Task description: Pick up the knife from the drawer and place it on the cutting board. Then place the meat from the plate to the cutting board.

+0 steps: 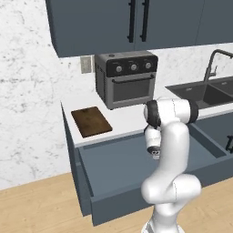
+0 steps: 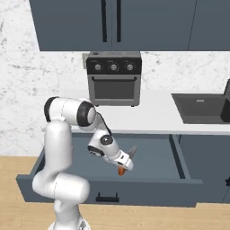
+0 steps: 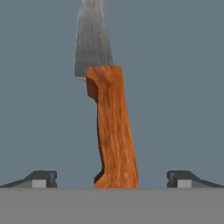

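Hovering over the knife (image 3: 111, 127), gripper (image 3: 112, 178) wide open, empty; handle runs toward 12 o'clock, off-centre closing risks nudging it.

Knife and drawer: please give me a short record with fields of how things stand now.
knife: lying flat on the drawer floor, orange handle toward the pincer, blade pointing away
drawer: pulled open
pincer: open, fingertips on either side of the handle end, not closed on it
cutting board: on the counter, left of the toaster oven, nothing on it
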Motion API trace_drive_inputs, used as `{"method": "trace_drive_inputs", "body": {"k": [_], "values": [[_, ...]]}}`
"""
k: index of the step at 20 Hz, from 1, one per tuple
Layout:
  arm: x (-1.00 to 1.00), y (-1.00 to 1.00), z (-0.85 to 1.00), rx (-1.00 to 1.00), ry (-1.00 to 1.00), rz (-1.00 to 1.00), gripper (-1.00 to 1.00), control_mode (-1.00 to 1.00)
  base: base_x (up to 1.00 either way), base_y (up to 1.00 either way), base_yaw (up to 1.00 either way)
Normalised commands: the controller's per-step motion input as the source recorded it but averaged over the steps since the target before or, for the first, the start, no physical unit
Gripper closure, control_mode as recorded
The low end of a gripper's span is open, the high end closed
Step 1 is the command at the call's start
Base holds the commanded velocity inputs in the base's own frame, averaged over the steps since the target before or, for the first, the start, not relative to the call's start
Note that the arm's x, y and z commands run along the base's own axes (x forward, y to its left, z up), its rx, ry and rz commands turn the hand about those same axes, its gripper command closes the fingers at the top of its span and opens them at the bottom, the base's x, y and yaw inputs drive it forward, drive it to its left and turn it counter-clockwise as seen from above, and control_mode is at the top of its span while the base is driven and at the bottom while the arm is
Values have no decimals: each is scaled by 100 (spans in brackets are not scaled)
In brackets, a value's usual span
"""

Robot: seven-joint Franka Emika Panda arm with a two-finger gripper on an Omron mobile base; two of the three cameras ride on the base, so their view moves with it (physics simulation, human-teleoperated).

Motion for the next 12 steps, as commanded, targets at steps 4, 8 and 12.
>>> {"method": "trace_drive_inputs", "body": {"k": [4,8,12], "values": [[17,-29,0,9,22,-2,-100,-100,0,0,0],[36,-46,0,12,16,0,-100,-100,0,0,0],[56,-54,1,16,11,0,-100,-100,0,0,0]]}}
